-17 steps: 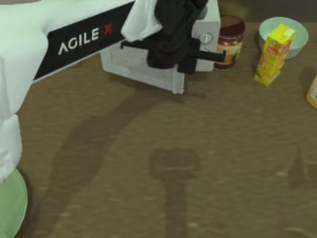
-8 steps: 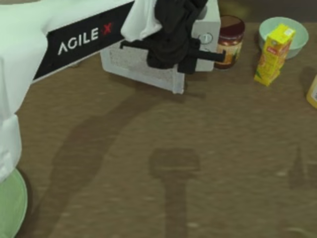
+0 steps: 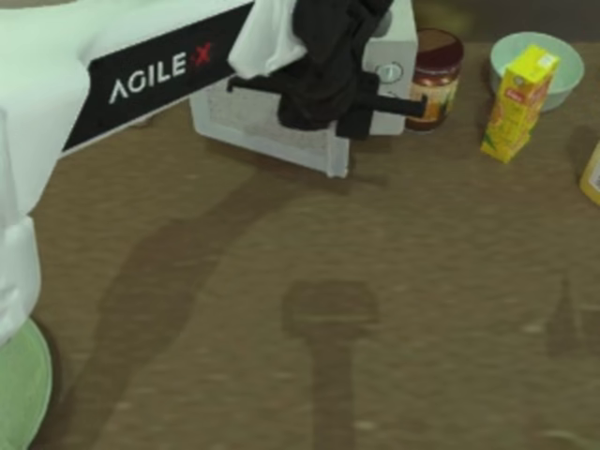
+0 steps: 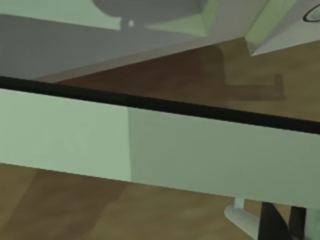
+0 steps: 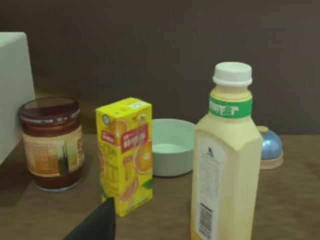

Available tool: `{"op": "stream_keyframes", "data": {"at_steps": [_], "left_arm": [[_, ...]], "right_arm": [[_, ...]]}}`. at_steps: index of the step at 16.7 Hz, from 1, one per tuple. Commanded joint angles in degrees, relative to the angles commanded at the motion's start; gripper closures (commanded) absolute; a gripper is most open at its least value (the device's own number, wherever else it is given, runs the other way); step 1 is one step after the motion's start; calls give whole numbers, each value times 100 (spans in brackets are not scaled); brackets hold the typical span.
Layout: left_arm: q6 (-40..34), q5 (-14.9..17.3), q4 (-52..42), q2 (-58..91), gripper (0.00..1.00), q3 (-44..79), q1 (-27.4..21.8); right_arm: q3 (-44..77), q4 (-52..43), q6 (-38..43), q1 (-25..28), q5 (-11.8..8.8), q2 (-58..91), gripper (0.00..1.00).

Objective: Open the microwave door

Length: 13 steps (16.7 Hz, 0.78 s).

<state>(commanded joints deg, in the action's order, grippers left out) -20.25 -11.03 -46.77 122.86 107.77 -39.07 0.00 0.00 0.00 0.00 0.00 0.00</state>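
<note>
- Where the top view shows the near counter, there is a green dish at the left edge and bare brown wood crossed by arm shadows.
- My left arm reaches from the near left across to the far middle, and its black left end effector sits over the microwave's front; I cannot tell whether its fingers are apart or together.
- The microwave door, white with a speckled grey window, stands swung out at an angle from the microwave, hinged at its left.
- In the left wrist view, the door's pale edge crosses the middle of the frame.
- Right of the microwave stand a jar, a yellow juice carton and a pale bowl.
- My right end effector shows only as a dark tip; its state is unclear.
</note>
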Motion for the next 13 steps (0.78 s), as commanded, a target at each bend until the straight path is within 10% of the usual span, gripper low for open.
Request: {"op": "stream_keyframes", "data": {"at_steps": [13], "left_arm": [[660,312,406,-570,100,-841,148]], "right_arm": [[0,0,0,0,0,0,0]]}}
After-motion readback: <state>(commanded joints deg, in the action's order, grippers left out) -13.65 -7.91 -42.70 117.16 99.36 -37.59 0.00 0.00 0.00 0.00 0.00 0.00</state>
